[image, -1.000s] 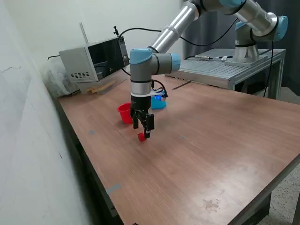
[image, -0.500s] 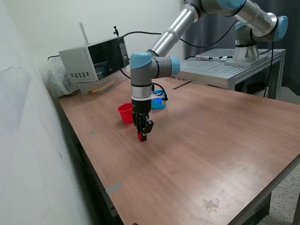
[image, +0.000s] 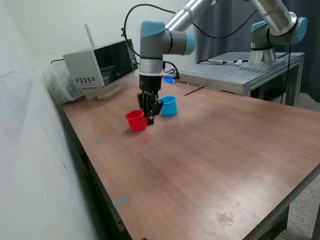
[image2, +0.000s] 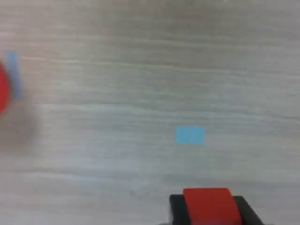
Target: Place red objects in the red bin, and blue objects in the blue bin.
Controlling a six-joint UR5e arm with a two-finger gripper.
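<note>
Hand (image: 150, 118) clamped on red cube (image2: 208, 206), raised beside red cup (image: 136, 120). We judge risk: release off-centre, cube strikes rim, lands on tabletop (image: 210, 160).

Red cube (image2: 209, 205): I see it cut off by the wrist picture's edge, black fingers (image2: 176, 209) on both sides only partly in frame; in the exterior view I cannot make it out at the gripper (image: 150, 116)
Red cup (image2: 3, 89): only a blurred sliver at the wrist picture's edge; in the exterior view the gripper overlaps its rim (image: 134, 116)
Blue cup (image: 169, 106): partly hidden behind the gripper; contents not visible to me
Wrist picture: soft throughout
</note>
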